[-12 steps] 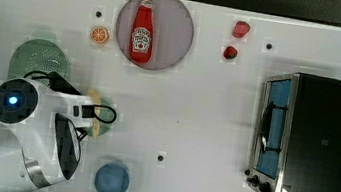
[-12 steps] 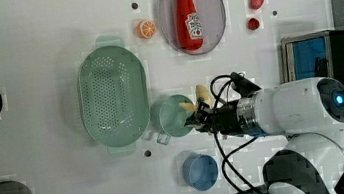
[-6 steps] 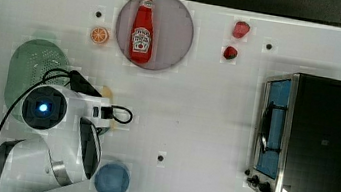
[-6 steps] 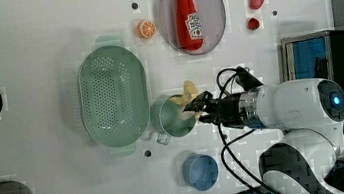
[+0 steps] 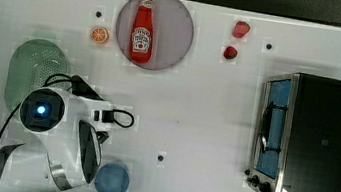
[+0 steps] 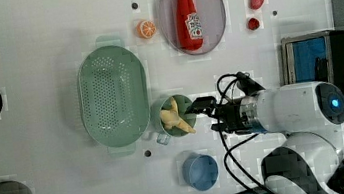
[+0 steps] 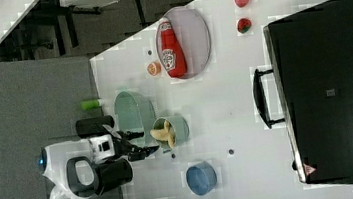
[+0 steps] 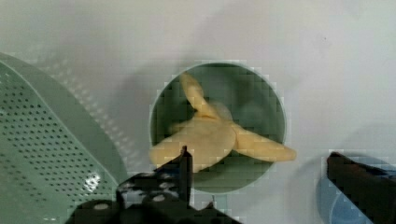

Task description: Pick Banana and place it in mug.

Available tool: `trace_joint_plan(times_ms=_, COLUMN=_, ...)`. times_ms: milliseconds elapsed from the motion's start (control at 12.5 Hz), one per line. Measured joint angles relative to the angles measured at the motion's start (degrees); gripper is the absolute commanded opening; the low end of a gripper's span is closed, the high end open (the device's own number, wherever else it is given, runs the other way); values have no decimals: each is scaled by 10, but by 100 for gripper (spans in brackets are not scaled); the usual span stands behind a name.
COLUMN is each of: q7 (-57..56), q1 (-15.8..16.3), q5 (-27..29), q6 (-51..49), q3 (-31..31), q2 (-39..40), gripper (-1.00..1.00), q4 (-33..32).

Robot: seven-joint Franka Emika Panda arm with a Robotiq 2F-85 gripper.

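Pale-yellow, peeled-open banana point(image 8: 212, 137) rests in the green mug point(image 8: 261, 98); the gripper point(image 8: 261, 179) stands wide, empty.

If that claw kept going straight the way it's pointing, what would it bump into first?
Most likely the banana, which lies in the mug directly ahead of the open gripper in the wrist view, with its tips poking over the rim. Depth is hard to judge, so the mug's rim might touch a finger first.

Lab tabletop rig, mock kitchen: white table point(image 5: 206, 111) on grey floor, toy oven point(image 5: 311, 141) at 3 o'clock in the top view, ketchup point(image 5: 142, 29) at 12, arm point(image 5: 52, 135) bolted on.
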Motion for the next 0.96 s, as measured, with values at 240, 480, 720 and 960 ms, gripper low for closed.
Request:
trace_joint_plan(times_ms=240, q7=0, q1=6, q5=14, q6=-112, q3=-44, q2=-38, gripper=100, q4=91)
trace_joint_plan(times_ms=480, q7=-1, q1=2, q5=17, q6=-250, q3=-108, q2=-112, gripper=100, q4=134)
trace_joint_plan(times_ms=720, q7=-16, q1=-13, q5=-1, q6=-329, q3=-183, q2=-149, gripper=100, q4=200)
trace_joint_plan(times_ms=960, q7=-44, q1=-19, q5=-44, q6=-360, q3=-245, q2=-176, gripper=100, q4=247)
